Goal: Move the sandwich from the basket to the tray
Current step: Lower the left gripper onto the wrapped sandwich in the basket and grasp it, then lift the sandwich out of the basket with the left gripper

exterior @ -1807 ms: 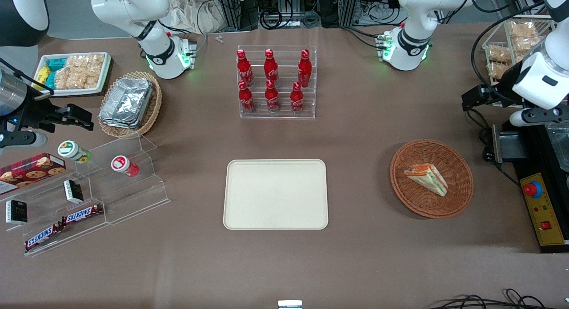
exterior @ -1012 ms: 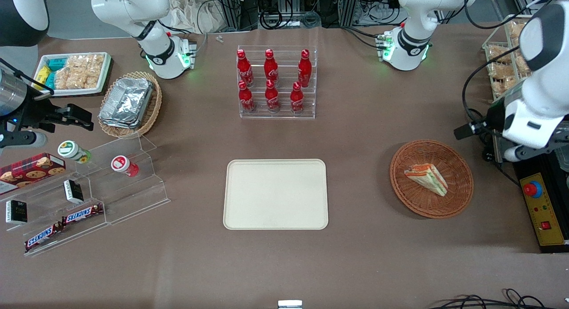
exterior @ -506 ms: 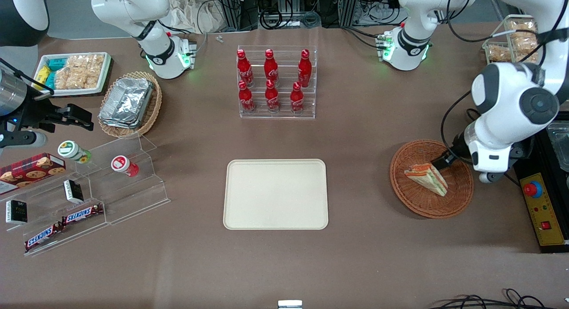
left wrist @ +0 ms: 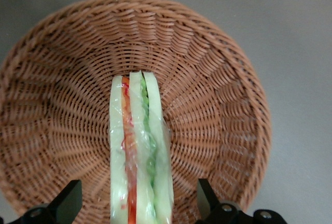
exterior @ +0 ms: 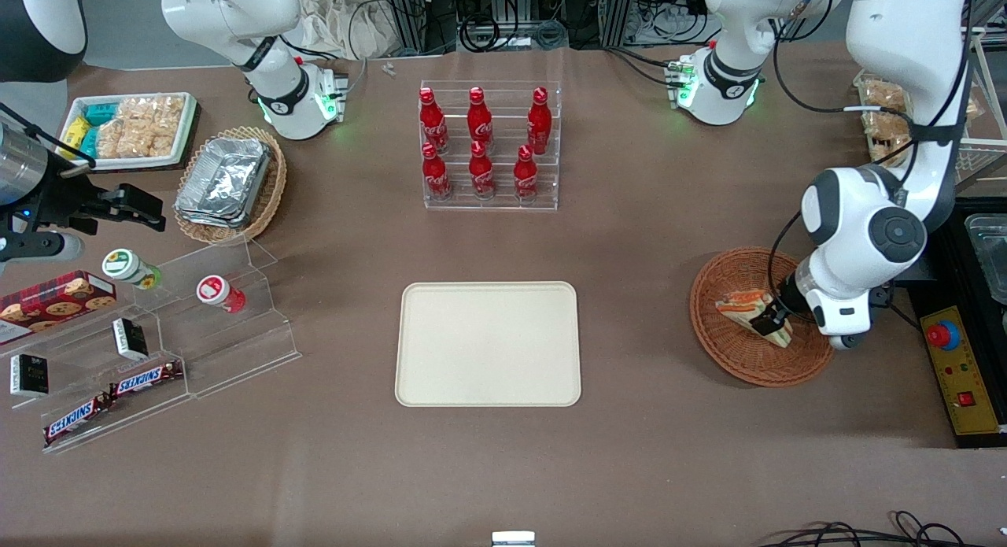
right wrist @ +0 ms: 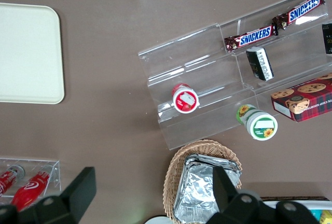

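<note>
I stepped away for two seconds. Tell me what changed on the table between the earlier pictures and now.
The working arm swung in from the table's edge and came down over the basket. Its gripper now sits open at the sandwich, one finger on each side with gaps showing, nothing gripped yet. The sandwich lies in the basket where it was, and the tray has not moved and holds nothing.

Left arm bent low, wrist pointing down, gripper point(exterior: 767, 320) low, jaws spread wide apart.
</note>
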Motion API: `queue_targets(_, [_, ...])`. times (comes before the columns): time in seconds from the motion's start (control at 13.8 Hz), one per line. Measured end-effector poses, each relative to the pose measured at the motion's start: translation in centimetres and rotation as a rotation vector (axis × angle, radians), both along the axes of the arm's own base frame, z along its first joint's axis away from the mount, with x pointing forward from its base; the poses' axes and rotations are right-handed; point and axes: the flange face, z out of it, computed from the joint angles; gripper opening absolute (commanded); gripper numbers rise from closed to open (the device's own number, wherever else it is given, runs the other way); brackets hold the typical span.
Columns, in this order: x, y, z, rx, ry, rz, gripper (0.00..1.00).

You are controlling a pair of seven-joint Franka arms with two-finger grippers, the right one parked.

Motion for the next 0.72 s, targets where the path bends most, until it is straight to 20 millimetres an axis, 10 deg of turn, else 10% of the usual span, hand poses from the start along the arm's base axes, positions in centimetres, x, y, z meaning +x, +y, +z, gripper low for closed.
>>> queue_targets(0.14, [-0.4, 0.0, -1.7, 0.001, 0.014, 0.009, 0.8])
queue_targets(0.29, [-0.3, 0.1, -2.4, 0.0, 0.012, 0.017, 0.1])
queue_targets(0.72, [0.3, 0.2, 0.3, 0.004, -0.024, -0.055, 0.0])
